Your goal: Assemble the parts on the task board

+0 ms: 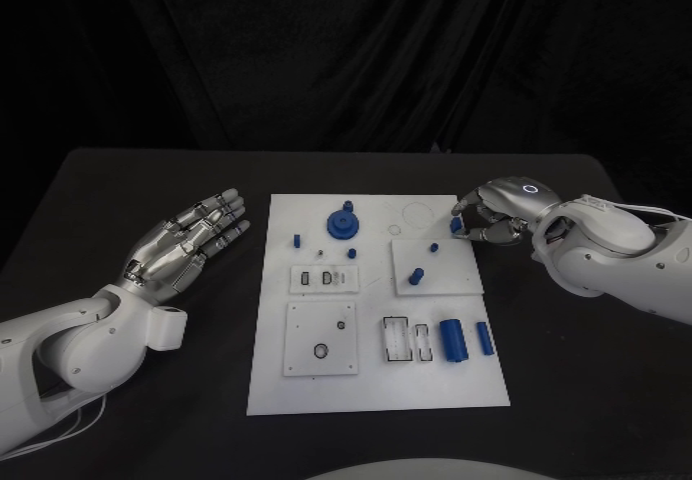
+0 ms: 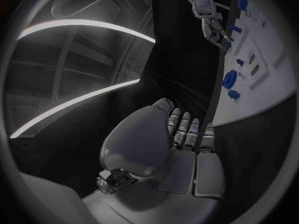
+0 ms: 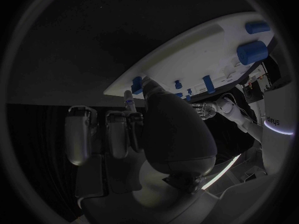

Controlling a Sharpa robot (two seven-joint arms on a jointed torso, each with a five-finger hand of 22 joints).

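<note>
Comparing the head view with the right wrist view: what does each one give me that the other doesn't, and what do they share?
Head view alone: the whole task board, the blue gear at its far end, the two blue cylinders lying near the slotted block, and the left hand flat and apart beside the board.

Right wrist view alone: a close look at the right hand's fingertips pinching a small blue part at the board's edge.

Both: the right hand, the board, that blue part and several blue pieces on it.
</note>
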